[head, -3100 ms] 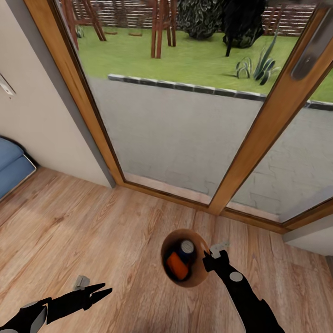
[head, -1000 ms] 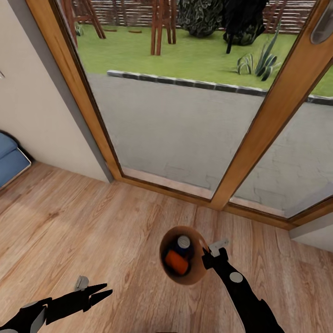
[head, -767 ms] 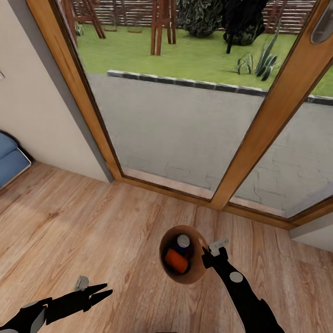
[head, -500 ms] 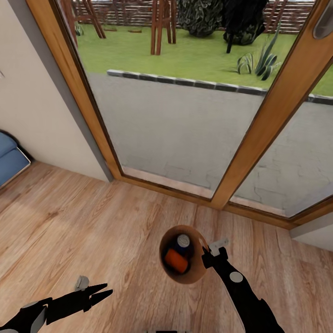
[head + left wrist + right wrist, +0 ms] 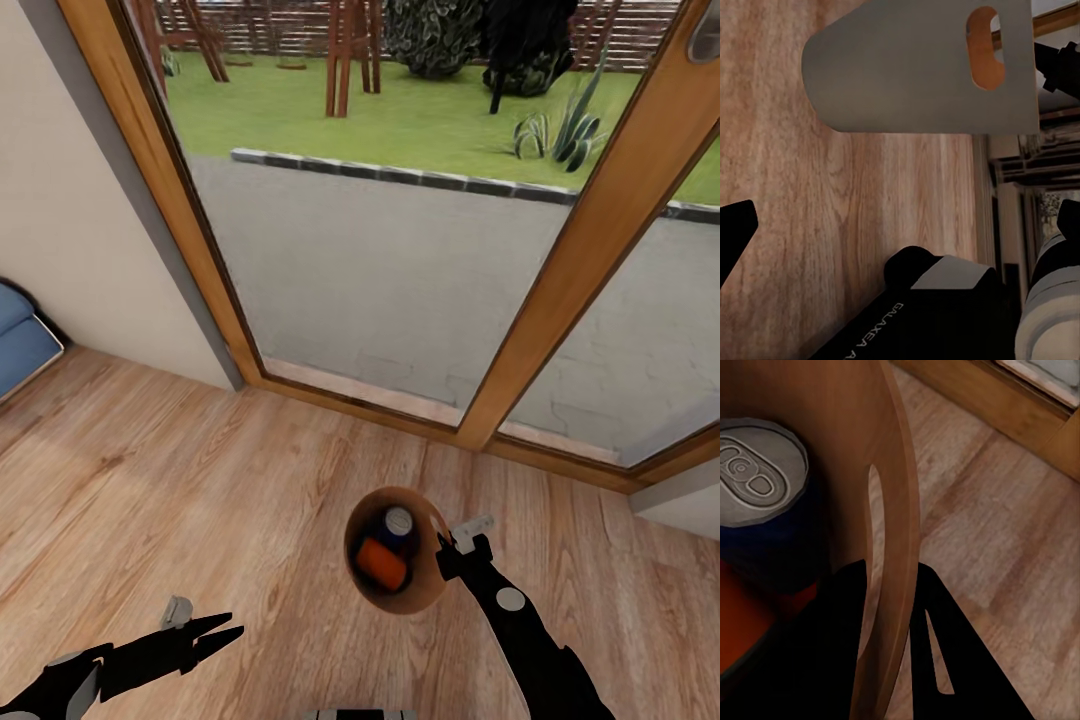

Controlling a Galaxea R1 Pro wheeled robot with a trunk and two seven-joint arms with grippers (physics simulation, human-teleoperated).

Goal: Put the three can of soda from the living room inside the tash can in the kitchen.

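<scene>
My right gripper (image 5: 446, 556) is shut on the rim of the trash can (image 5: 425, 590) and holds it above the wood floor. In the right wrist view the brown wall (image 5: 889, 510) runs between my two black fingers (image 5: 832, 630). Inside the can lie the dark blue soda can (image 5: 398, 524), its silver top (image 5: 754, 472) up, and one orange soda can (image 5: 381, 565). The second orange can is hidden. My left gripper (image 5: 218, 631) hangs open and empty, low on the left. The left wrist view shows the can's grey outside (image 5: 915, 67) with its handle slot.
Wood-framed glass doors (image 5: 590, 230) stand straight ahead, with patio and lawn beyond. A blue sofa corner (image 5: 20, 340) sits at the left edge by the beige wall (image 5: 70, 230). Light plank floor (image 5: 200, 500) spreads around me.
The whole picture has shifted a little, so the camera has moved. The trash can stays in my right gripper with the cans inside. The left gripper hangs as before.
</scene>
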